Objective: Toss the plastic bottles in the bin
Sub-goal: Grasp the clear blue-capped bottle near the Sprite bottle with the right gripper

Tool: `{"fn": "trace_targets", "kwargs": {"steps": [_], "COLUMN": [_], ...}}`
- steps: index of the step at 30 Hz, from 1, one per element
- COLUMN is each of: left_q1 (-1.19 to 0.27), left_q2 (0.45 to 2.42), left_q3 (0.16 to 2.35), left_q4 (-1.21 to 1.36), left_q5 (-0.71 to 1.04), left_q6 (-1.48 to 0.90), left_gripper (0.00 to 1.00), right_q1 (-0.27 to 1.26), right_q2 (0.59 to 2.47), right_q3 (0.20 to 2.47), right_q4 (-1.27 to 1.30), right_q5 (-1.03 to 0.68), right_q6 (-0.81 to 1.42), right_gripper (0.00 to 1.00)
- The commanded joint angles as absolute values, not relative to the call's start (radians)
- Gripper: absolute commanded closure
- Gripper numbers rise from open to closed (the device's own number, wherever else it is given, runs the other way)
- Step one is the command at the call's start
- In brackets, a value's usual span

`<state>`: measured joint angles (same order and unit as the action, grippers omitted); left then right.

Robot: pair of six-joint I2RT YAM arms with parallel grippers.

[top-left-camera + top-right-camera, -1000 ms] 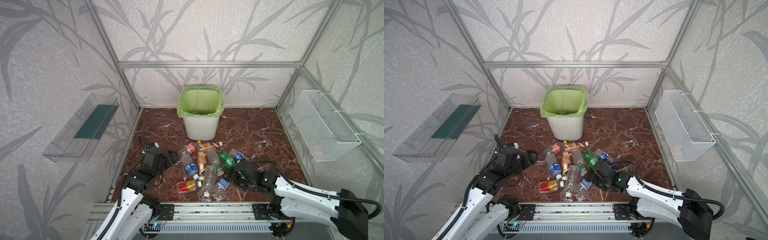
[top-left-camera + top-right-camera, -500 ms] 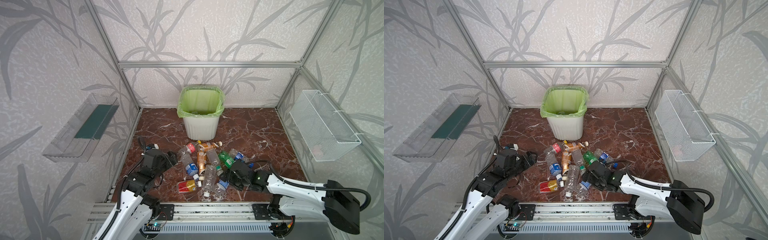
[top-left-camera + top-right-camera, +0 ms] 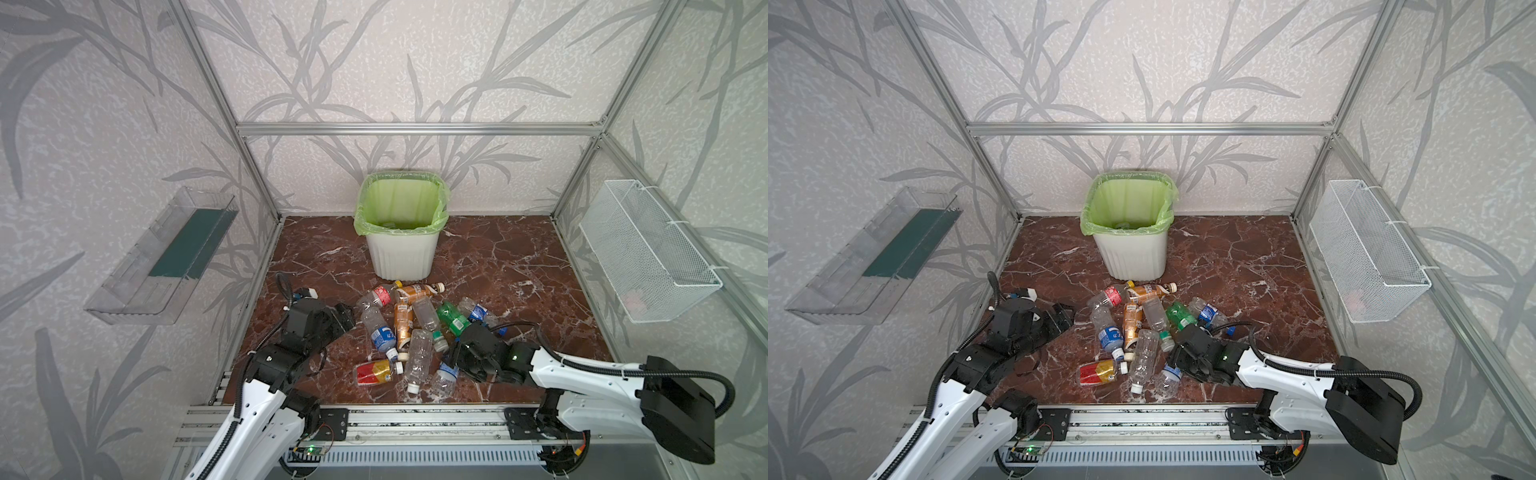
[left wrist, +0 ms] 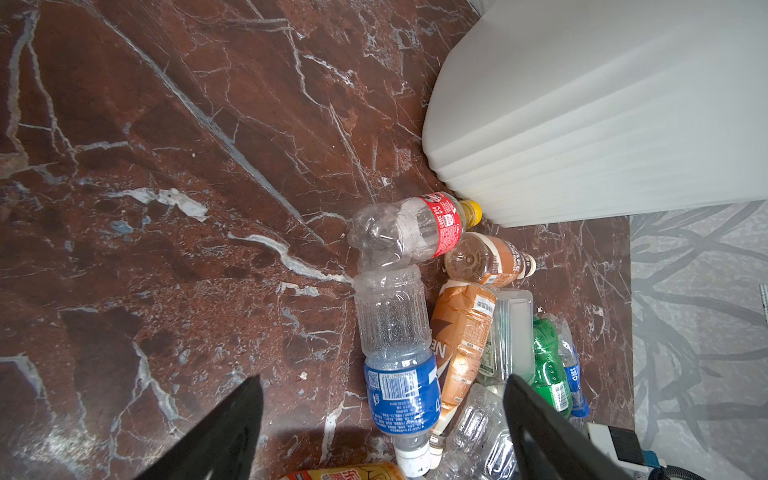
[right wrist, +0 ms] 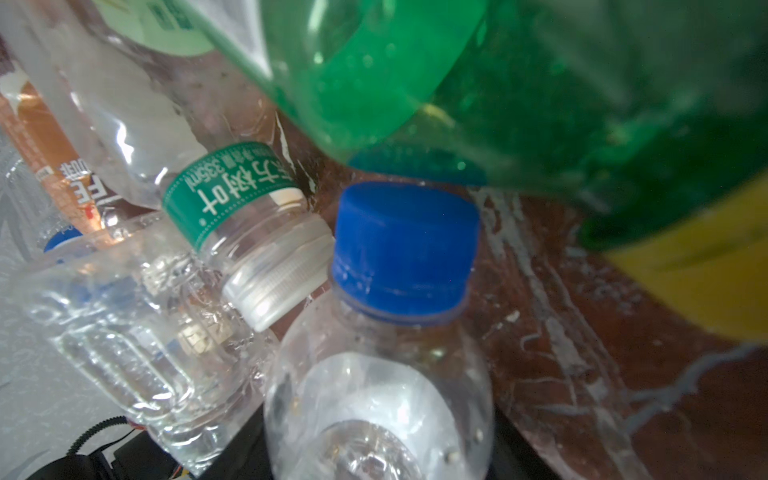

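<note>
Plastic bottles (image 3: 376, 324) lie heaped on the desk (image 3: 519, 266) before the bin (image 3: 401, 257): the blue-capped bottle (image 5: 374, 395), cap toward the bin, lies at the nearer right tool (image 3: 459, 361), its grip indeterminate; the left tool (image 3: 347, 319) stands spread.

right claw (image 3: 461, 360): fingertips hidden under its own body in both top views; grip unclear.
green bottle (image 5: 540, 83): blurred, cut off at the edge, just beyond the right claw.
blue-capped bottle (image 5: 386, 332): base cut off, right at that claw.
bin (image 4: 582, 124): rim cut off, only ribbed wall ahead of the left claw (image 4: 381, 380).
</note>
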<state>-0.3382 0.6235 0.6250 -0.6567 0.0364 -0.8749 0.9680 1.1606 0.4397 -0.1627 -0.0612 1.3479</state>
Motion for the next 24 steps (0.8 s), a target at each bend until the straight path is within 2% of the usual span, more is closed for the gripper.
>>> {"fn": "trace_targets", "kwargs": {"steps": [1,7,24], "left_q1": [-0.336,-0.336,-0.336], "left_q2": [0.627,0.642,0.668], "left_q3": [0.615,0.62,0.634], "left_q4": [-0.647,-0.64,-0.643], "left_q5": [0.036,0.037,0.04], "left_q6": [-0.885,-0.884,-0.886], "left_gripper": [0.1,0.1,0.1], "right_q1": [0.976,0.977,0.978], "right_q2": [1.127,1.068,0.976], "right_q3": [0.431,0.44,0.549], "right_q4": [-0.201,-0.265,-0.333], "right_q5": [-0.045,-0.023,0.066], "right_q6": [1.323,1.287,1.034], "right_gripper": [0.43,0.46,0.45]}}
